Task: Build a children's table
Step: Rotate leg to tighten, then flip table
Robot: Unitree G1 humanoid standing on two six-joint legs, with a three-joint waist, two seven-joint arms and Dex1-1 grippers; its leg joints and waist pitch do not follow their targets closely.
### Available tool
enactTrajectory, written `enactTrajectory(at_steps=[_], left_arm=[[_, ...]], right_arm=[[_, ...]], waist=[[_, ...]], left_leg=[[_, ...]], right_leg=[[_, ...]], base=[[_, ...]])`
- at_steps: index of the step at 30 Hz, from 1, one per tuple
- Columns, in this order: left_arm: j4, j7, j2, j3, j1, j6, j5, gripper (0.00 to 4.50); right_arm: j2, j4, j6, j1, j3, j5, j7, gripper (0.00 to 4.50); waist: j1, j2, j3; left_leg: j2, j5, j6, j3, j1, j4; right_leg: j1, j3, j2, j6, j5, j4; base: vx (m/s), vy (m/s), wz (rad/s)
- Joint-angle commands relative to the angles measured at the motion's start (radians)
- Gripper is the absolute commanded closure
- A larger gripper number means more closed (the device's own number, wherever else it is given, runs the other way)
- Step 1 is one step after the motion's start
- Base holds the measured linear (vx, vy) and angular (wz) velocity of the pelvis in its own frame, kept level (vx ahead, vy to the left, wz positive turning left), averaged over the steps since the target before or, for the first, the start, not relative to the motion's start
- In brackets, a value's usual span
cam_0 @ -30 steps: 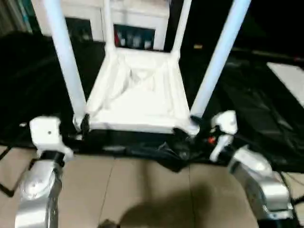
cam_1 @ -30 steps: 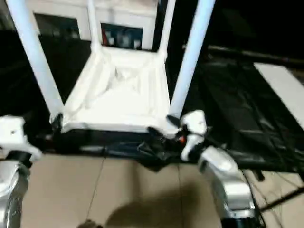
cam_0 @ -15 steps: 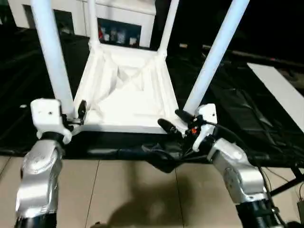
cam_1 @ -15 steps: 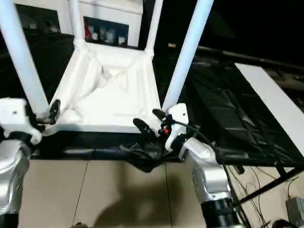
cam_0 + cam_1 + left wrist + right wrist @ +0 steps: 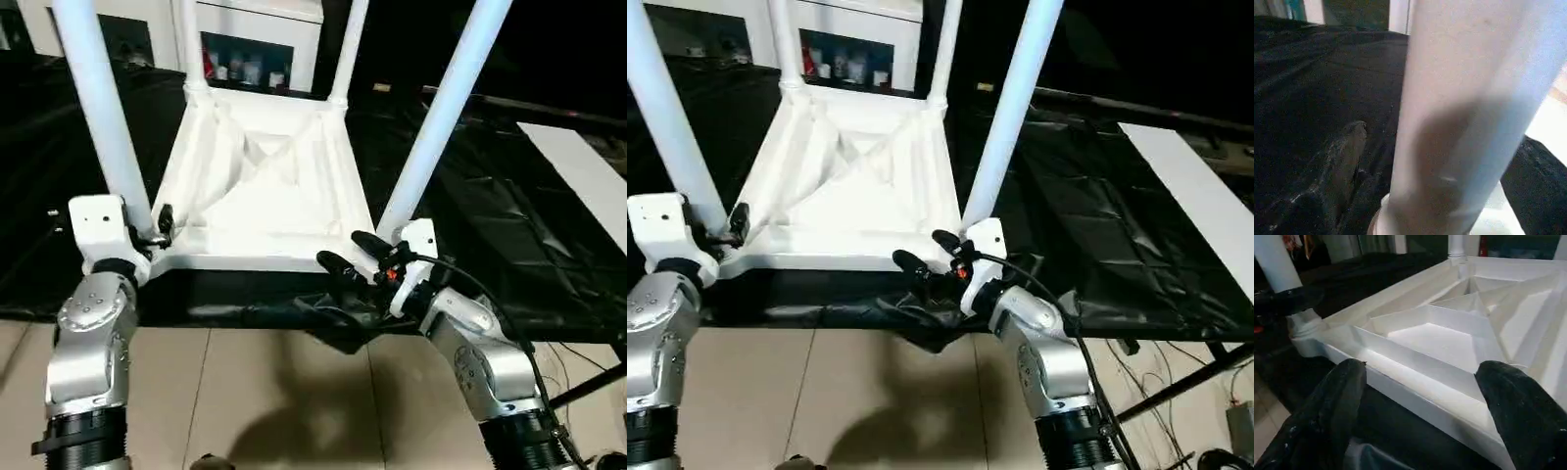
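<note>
The children's table lies upside down on a black sheet, its white ribbed tabletop facing up and all four white legs standing in the corner sockets. My left gripper is at the foot of the near left leg. That leg stands between its open fingers, and one finger is apart from it. My right gripper is open just in front of the near right corner, beside the near right leg. Its fingers spread wide before the tabletop's edge, holding nothing.
A white glass-door cabinet stands behind the table. A white board lies on the black sheet at the right. The sheet bunches up at its front edge, beside tiled floor. Cables trail at the right.
The camera has tilted and shifted. My right gripper has shifted a little left, still pointing across the near right corner. My left gripper has stayed at the near left leg.
</note>
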Motion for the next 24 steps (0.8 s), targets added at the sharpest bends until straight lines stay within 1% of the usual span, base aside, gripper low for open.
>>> enactTrajectory(at_steps=[1, 2, 3, 4, 6, 8, 10, 11, 14, 16, 17, 18, 19, 20, 21, 23, 24], left_arm=[[0.009, 0.014, -0.011, -0.007, -0.017, 0.012, -0.014, 0.11], [0.013, 0.007, -0.009, -0.009, -0.02, 0.016, -0.018, 0.11], [0.015, 0.002, -0.008, -0.01, -0.021, 0.018, -0.022, 0.36], [0.022, 0.003, -0.013, -0.005, -0.024, 0.018, -0.033, 0.45], [0.036, -0.002, -0.012, -0.005, -0.026, 0.013, -0.04, 0.5], [0.049, 0.003, -0.015, -0.003, -0.029, 0.014, -0.04, 0.81], [0.049, 0.008, -0.019, -0.001, -0.031, 0.021, -0.042, 0.92], [0.049, 0.008, -0.019, -0.001, -0.031, 0.021, -0.042, 0.94], [0.049, 0.024, -0.028, 0.004, -0.033, 0.024, -0.046, 1.27], [0.049, 0.035, -0.036, 0.007, -0.031, 0.017, -0.052, 1.41], [0.05, 0.035, -0.036, 0.007, -0.031, 0.017, -0.052, 1.5], [0.049, 0.037, -0.039, 0.008, -0.03, 0.014, -0.056, 1.72], [0.051, 0.039, -0.041, 0.01, -0.03, 0.01, -0.059, 1.81], [0.052, 0.039, -0.043, 0.011, -0.03, 0.008, -0.06, 1.88], [0.054, 0.038, -0.045, 0.013, -0.031, 0.01, -0.065, 1.88], [0.056, 0.038, -0.052, 0.02, -0.033, 0.014, -0.075, 2.05], [0.057, 0.038, -0.054, 0.023, -0.035, 0.016, -0.08, 2.05]], right_arm=[[-0.008, 0.011, -0.01, 0.012, 0.002, 0.005, 0.009, 0.54], [-0.007, 0.013, -0.013, 0.012, 0.004, 0.003, 0.01, 0.54], [-0.006, 0.015, -0.015, 0.012, 0.005, 0.0, 0.01, 0.54], [-0.005, 0.017, -0.017, 0.011, 0.006, -0.001, 0.011, 0.54], [-0.005, 0.018, -0.018, 0.011, 0.006, 0.0, 0.011, 0.54], [-0.006, 0.02, -0.021, 0.011, 0.005, 0.0, 0.012, 0.54], [-0.005, 0.023, -0.023, 0.011, 0.003, -0.001, 0.014, 0.54], [-0.005, 0.023, -0.023, 0.011, 0.003, -0.001, 0.014, 0.54], [-0.006, 0.027, -0.026, 0.009, 0.003, -0.002, 0.016, 0.54], [-0.006, 0.03, -0.033, 0.008, 0.005, -0.005, 0.018, 0.54], [-0.006, 0.03, -0.034, 0.008, 0.006, -0.005, 0.019, 0.54], [-0.005, 0.033, -0.038, 0.007, 0.006, -0.005, 0.02, 0.54], [-0.005, 0.036, -0.04, 0.006, 0.006, -0.005, 0.021, 0.54], [-0.005, 0.037, -0.041, 0.005, 0.007, -0.004, 0.022, 0.54], [-0.005, 0.04, -0.043, 0.004, 0.007, -0.003, 0.025, 0.54], [-0.003, 0.044, -0.046, 0.003, 0.007, 0.001, 0.031, 0.54], [-0.003, 0.046, -0.047, 0.002, 0.006, 0.001, 0.032, 0.54]], waist=[[0.003, 0.036, -0.054], [0.003, 0.035, -0.053], [0.004, 0.037, -0.053], [0.003, 0.037, -0.054], [0.004, 0.038, -0.055], [0.005, 0.038, -0.056], [0.007, 0.037, -0.055], [0.008, 0.038, -0.055], [0.011, 0.036, -0.054], [0.014, 0.036, -0.053], [0.016, 0.034, -0.053], [0.015, 0.033, -0.053], [0.015, 0.032, -0.053], [0.015, 0.033, -0.054], [0.015, 0.03, -0.053], [0.015, 0.031, -0.054], [0.015, 0.031, -0.054]], left_leg=[[0.034, -0.206, -0.059, -0.015, 0.037, -0.084], [0.033, -0.207, -0.059, -0.015, 0.035, -0.084], [0.034, -0.206, -0.06, -0.015, 0.036, -0.084], [0.033, -0.202, -0.06, -0.014, 0.036, -0.083], [0.032, -0.186, -0.059, -0.014, 0.036, -0.082], [0.032, -0.166, -0.055, -0.014, 0.036, -0.081], [0.033, -0.158, -0.051, -0.013, 0.036, -0.08], [0.033, -0.159, -0.051, -0.013, 0.036, -0.08], [0.033, -0.171, -0.052, -0.012, 0.038, -0.081], [0.034, -0.181, -0.054, -0.012, 0.038, -0.082], [0.034, -0.183, -0.054, -0.012, 0.038, -0.082], [0.034, -0.183, -0.054, -0.012, 0.037, -0.083], [0.034, -0.183, -0.054, -0.012, 0.037, -0.083], [0.034, -0.178, -0.053, -0.012, 0.036, -0.082], [0.034, -0.175, -0.052, -0.012, 0.035, -0.082], [0.033, -0.164, -0.047, -0.012, 0.035, -0.081], [0.033, -0.16, -0.046, -0.012, 0.035, -0.081]], right_leg=[[0.013, 0.037, -0.07, -0.165, 0.075, -0.071], [0.014, 0.038, -0.071, -0.164, 0.067, -0.072], [0.013, 0.038, -0.071, -0.164, 0.064, -0.072], [0.013, 0.038, -0.07, -0.164, 0.068, -0.071], [0.013, 0.039, -0.07, -0.165, 0.086, -0.07], [0.015, 0.038, -0.069, -0.163, 0.118, -0.068], [0.016, 0.038, -0.069, -0.165, 0.136, -0.067], [0.015, 0.038, -0.069, -0.166, 0.135, -0.067], [0.014, 0.038, -0.07, -0.165, 0.116, -0.069], [0.014, 0.039, -0.071, -0.161, 0.099, -0.071], [0.014, 0.039, -0.072, -0.159, 0.087, -0.072], [0.014, 0.039, -0.072, -0.158, 0.084, -0.072], [0.013, 0.039, -0.072, -0.157, 0.081, -0.072], [0.014, 0.039, -0.072, -0.157, 0.085, -0.071], [0.014, 0.039, -0.071, -0.155, 0.088, -0.072], [0.015, 0.039, -0.071, -0.153, 0.095, -0.07], [0.015, 0.039, -0.072, -0.154, 0.099, -0.071]], base=[[0.0, 0.0, 0.0], [0.0, 0.0, 0.0], [0.0, 0.0, 0.0], [0.0, 0.0, 0.0], [0.0, 0.0, 0.0], [0.0, 0.0, 0.0], [0.0, 0.0, 0.0], [0.0, 0.0, 0.0], [0.0, 0.0, 0.0], [0.0, 0.0, 0.0], [0.0, 0.0, 0.0], [0.0, 0.0, 0.0], [0.0, 0.0, 0.0], [0.0, 0.0, 0.0], [0.0, 0.0, 0.0], [0.0, 0.0, 0.0], [0.0, 0.0, 0.0]])
